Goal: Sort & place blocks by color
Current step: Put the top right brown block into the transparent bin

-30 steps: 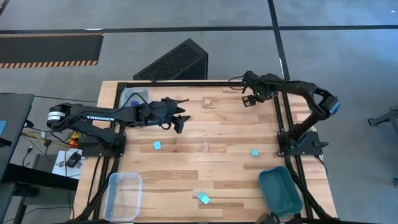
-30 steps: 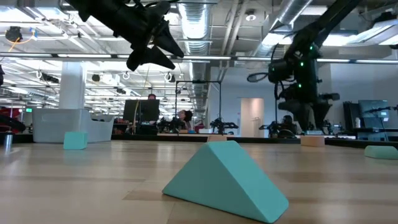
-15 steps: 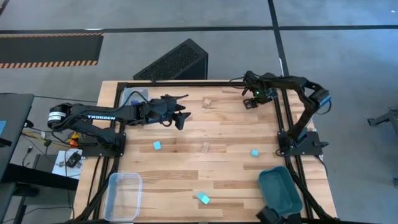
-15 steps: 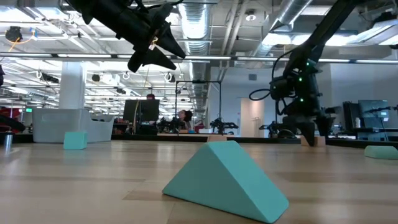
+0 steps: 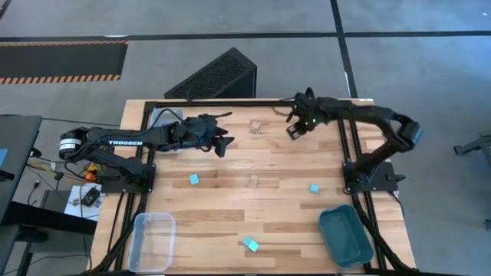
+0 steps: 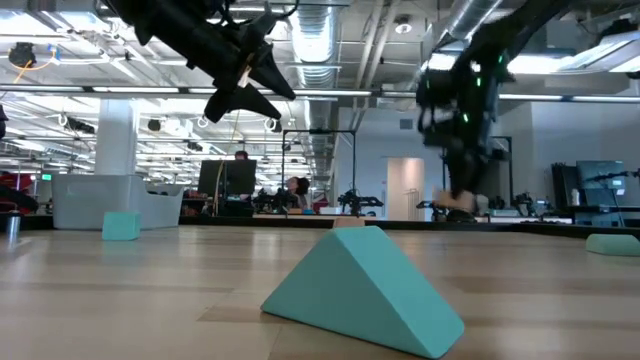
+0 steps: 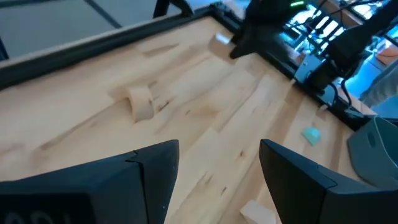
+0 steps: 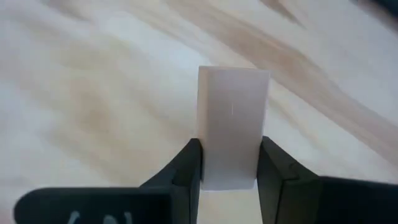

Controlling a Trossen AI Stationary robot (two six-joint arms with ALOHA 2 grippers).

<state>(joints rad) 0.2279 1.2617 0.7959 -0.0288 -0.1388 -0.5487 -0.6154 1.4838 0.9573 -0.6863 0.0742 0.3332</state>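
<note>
Right pincer [image 6: 458, 195] motion-blurred; held block hidden.

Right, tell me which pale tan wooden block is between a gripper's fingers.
The pale tan wooden block pinched by the right gripper at the table's far right; the other two tan blocks lie untouched mid-table.

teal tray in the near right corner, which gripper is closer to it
Right. The right gripper, shut on a pale block, hangs at the far side. The left gripper, open, is farther, across the table.
</note>
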